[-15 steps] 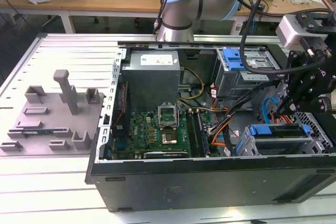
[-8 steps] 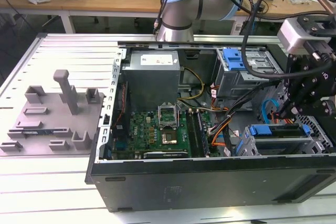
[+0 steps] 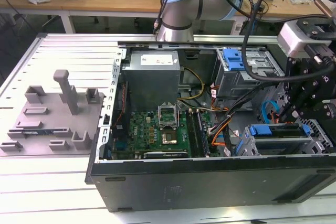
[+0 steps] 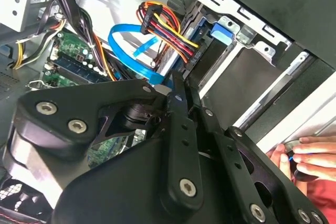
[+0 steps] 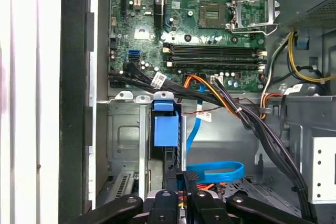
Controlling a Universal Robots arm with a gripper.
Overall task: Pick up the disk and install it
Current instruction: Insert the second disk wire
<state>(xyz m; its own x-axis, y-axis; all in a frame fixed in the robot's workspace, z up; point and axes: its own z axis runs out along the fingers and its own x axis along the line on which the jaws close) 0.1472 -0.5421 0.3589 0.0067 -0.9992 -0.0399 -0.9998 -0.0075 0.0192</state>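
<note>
The disk (image 3: 274, 130) sits edge-up in the drive cage (image 3: 315, 140) at the near right corner of the open computer case, its blue rails along the top. Its blue end piece (image 5: 165, 129) faces the motherboard (image 5: 210, 35) in the first wrist view. The second wrist view catches the other blue end inside the cage. My black gripper (image 3: 287, 113) hangs just above the cage's far side. Its fingers (image 5: 171, 182) are pressed together, with the gripper (image 4: 176, 85) shut. I see nothing held between them.
A blue ribbon cable (image 5: 215, 172) and a bundle of coloured wires (image 4: 163, 24) run close under the gripper. A second cage with a blue latch (image 3: 233, 59) stands farther back. A grey parts fixture (image 3: 58, 114) lies outside the case on the exterior view's left. A person's hand (image 4: 307, 150) is near the case edge.
</note>
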